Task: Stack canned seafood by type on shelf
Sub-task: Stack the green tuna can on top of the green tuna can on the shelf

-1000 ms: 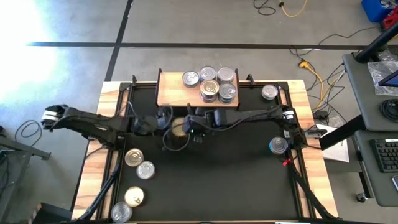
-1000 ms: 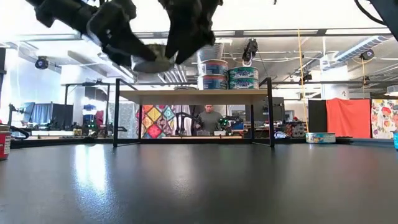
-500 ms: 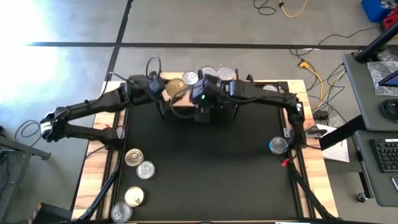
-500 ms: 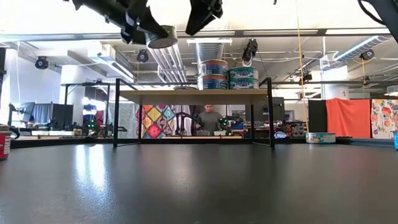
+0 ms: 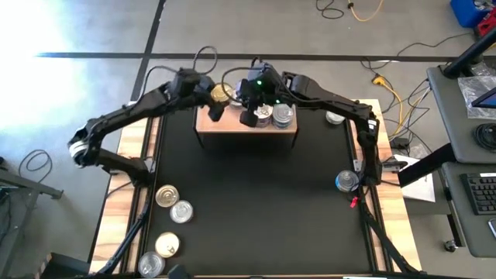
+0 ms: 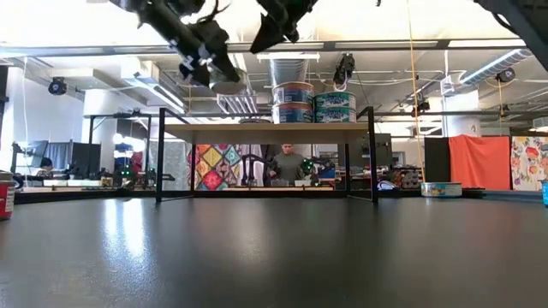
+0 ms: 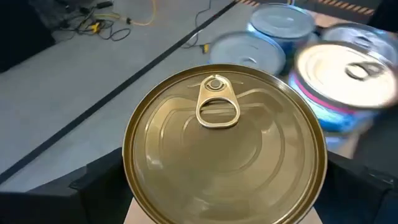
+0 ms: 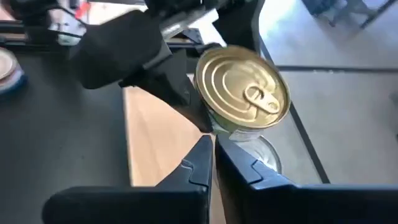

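Note:
My left gripper (image 5: 208,105) is shut on a gold-lidded can (image 5: 219,94), held above the far left part of the light-wood shelf (image 5: 232,128). The can fills the left wrist view (image 7: 224,143) and shows in the right wrist view (image 8: 244,87), just above a silver-lidded can (image 8: 266,154). My right gripper (image 8: 212,149) is shut and empty, hovering over the shelf (image 5: 249,116) beside the gold can. Several blue-labelled cans (image 5: 279,115) stand stacked on the shelf's right half, also in the low view (image 6: 313,103). My left gripper pinches the gold can by its side wall (image 7: 132,186), one finger (image 7: 93,183) on each opposite side. The fingers come at it slanting down from the table's left. The can is lifted clear above the shelf, lid up and slightly tilted.
Several loose cans lie on the black table at the near left (image 5: 172,203) and near its front corner (image 5: 159,254). One blue can (image 5: 346,181) sits at the right edge and one silver can (image 5: 335,116) right of the shelf. A person shows far behind the shelf (image 6: 289,162).
Both arms have risen and gone toward the table's far edge. My left gripper has carried the gold can from over the table's middle to above the shelf's left part. My right gripper, close against the can a second ago, now stands apart from it.

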`<action>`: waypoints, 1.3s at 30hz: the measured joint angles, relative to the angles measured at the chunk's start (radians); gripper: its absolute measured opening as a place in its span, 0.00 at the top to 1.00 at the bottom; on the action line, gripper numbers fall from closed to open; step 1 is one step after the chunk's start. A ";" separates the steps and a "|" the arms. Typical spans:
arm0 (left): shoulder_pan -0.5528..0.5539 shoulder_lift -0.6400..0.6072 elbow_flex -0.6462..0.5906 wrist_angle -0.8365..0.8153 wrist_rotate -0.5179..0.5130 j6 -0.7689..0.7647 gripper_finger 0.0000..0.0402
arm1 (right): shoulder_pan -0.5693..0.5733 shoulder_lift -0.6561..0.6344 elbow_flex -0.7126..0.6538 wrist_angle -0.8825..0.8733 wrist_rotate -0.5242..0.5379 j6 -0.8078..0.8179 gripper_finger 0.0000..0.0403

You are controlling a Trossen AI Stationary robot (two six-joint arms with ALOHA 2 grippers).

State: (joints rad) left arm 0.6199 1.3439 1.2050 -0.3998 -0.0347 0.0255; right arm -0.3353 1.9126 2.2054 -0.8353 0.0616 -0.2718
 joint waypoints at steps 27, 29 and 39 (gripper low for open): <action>0.064 0.291 0.121 0.071 0.088 0.011 0.07 | -0.220 0.138 -0.004 0.136 -0.327 0.013 0.98; 0.064 0.296 0.121 0.076 0.089 0.025 0.07 | -0.223 0.149 -0.004 0.137 -0.327 0.014 0.98; 0.065 0.299 0.121 0.091 0.134 0.044 0.02 | -0.224 0.197 -0.004 0.130 -0.335 0.017 0.98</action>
State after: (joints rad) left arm 0.6853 1.6432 1.3262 -0.3090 0.0988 0.0700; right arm -0.5591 2.1096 2.2017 -0.7054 -0.2732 -0.2549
